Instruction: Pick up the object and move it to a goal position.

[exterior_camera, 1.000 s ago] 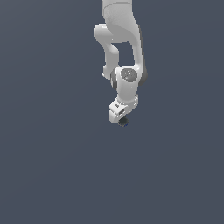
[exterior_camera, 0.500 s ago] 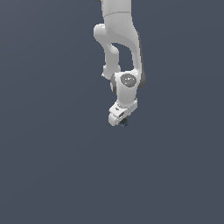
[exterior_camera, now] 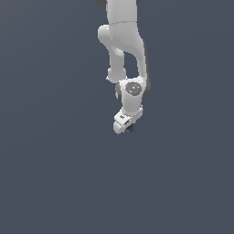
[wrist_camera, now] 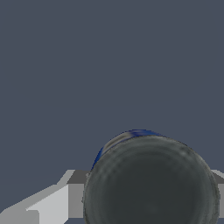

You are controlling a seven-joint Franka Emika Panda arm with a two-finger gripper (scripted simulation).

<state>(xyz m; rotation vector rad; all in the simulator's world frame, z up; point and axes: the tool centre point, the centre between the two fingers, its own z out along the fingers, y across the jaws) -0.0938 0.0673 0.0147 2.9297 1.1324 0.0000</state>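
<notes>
One white gripper (exterior_camera: 129, 129) grasps a tiny dark cylinder (wrist_camera: 151, 181), its blue patch at twelve o'clock; being round, the cylinder could slip free.

No legible text, label, brand, number or sign appears in either view. The white arm (exterior_camera: 123, 50) in the upper centre of the exterior view bears no readable marking; a small round grey disc with tiny green and red dots sits on its wrist joint (exterior_camera: 133, 88), but nothing there reads as a letter or figure. The dark round object (wrist_camera: 151, 181) filling the lower right of the wrist view shows only a blue edge, with no writing.
</notes>
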